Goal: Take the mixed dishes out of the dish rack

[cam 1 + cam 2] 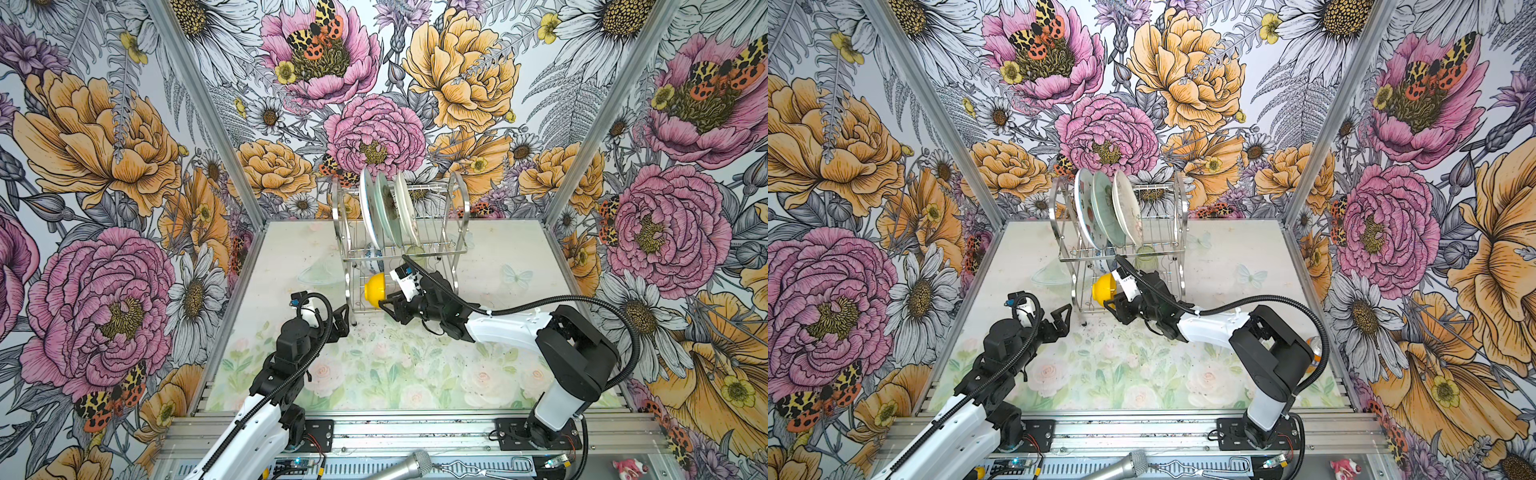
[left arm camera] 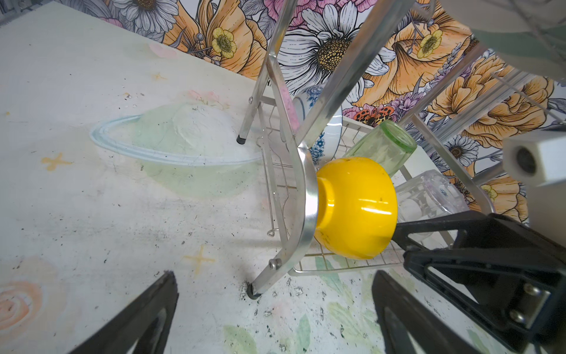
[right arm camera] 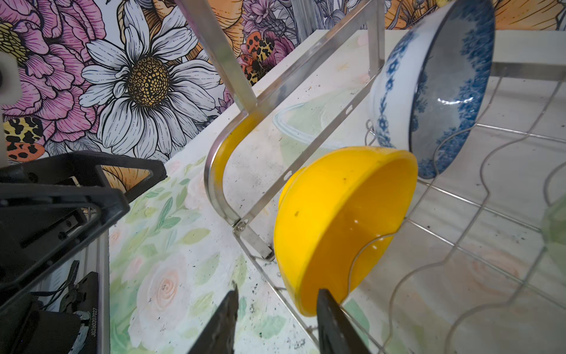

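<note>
Left fingers (image 2: pixel 144 315) stand wide apart and empty, well above the counter (image 2: pixel 92 214), with the near leg of the dish rack (image 2: pixel 308 196) just ahead of them. Beyond that leg, on the lower tier, the yellow bowl (image 2: pixel 355 208) stands on edge. Its foot rests against the rack's arched side band and its mouth is turned toward the right fingers (image 3: pixel 329 318). Those are apart, one tip inside the bowl at its rim and the other outside the wall with a gap showing, so nothing is clamped (the step in hand looks like the pinch on this rim).

Just past the yellow bowl from them leans the blue-and-white bowl (image 3: pixel 441 92). The green tumbler (image 2: pixel 382 144) and clear glass (image 2: pixel 428 196) lie deeper in the same tier, and three plates (image 1: pixel 1106 208) stand in the tier above.

To do it well, I would push the right fingers a little further over the rim before closing, so the bite is on the wall and not the lip alone. Then lift slightly to clear the rack's wirework and draw the bowl straight back toward the wrist. A sideways swing risks knocking the blue-and-white bowl. The left fingers are best kept clear of the rack's leg.
</note>
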### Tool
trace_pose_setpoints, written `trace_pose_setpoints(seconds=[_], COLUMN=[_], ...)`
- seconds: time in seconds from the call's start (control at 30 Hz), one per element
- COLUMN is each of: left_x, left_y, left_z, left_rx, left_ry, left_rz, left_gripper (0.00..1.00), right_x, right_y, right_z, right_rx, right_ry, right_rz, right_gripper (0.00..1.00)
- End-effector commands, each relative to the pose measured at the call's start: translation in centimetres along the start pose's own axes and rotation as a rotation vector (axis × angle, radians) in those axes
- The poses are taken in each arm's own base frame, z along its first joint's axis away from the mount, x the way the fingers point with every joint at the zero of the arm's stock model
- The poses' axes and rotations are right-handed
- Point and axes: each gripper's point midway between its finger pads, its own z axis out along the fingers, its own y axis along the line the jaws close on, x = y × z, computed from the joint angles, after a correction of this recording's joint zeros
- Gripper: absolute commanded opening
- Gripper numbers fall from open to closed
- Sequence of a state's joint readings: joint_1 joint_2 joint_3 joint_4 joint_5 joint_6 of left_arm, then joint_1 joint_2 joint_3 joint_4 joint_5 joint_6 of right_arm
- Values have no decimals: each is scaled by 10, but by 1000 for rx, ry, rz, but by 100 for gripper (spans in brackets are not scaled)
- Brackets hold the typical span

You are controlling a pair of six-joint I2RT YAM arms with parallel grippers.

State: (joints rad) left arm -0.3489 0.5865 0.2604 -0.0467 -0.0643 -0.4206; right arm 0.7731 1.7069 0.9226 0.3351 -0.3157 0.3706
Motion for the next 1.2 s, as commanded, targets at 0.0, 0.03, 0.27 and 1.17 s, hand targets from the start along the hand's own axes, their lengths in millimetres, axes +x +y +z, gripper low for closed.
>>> trace_pose_setpoints(seconds=[0.0, 0.03, 0.27, 1.17], left_x=[-9, -9, -13, -14], left_y=[-9, -10, -14, -16], left_z=[2, 3, 4, 10], left_rx=[44, 48, 59, 71], left_ry=[-25, -23, -28, -26], left_rz=[-15, -15, -15, -26], left_gripper=[99, 99, 99, 99], right_x=[-17, -17, -22, -26], right_y=[6, 5, 5, 10], right_z=[6, 7, 11, 27], right_rx=[-36, -38, -57, -142], right_ry=[-38, -37, -43, -31], right_rz=[-30, -29, -37, -34], right_gripper=[39, 38, 33, 27])
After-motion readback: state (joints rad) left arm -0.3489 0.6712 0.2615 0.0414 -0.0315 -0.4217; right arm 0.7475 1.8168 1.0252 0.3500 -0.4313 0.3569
